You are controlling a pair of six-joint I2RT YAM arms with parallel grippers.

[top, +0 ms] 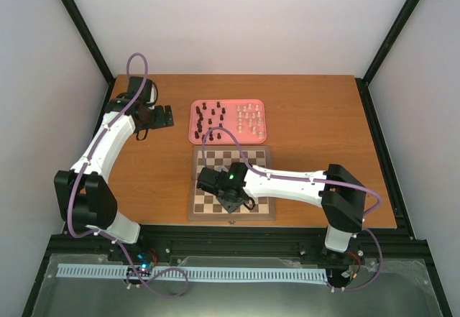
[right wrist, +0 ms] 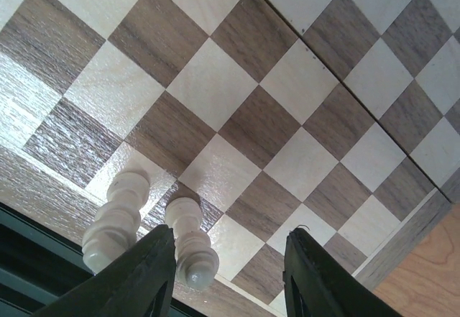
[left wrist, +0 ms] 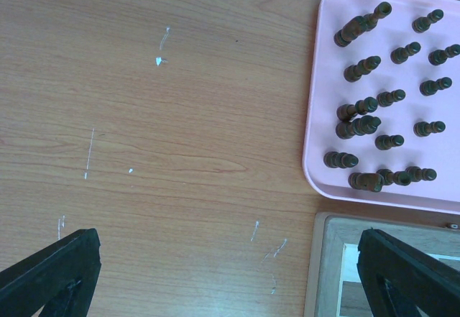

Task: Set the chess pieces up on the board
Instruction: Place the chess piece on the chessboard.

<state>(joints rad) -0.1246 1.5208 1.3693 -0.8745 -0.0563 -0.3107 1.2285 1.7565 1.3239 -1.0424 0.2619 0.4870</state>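
Right end effector is hovering spread beside two pieces on the board, pinching nothing; left end effector is hanging spread. They are looking light, slick, tippy: pinch mid-stem.

free: board middle squares | blocked: near edge, two cream pieces at right pincer

Near squares of board under right arm
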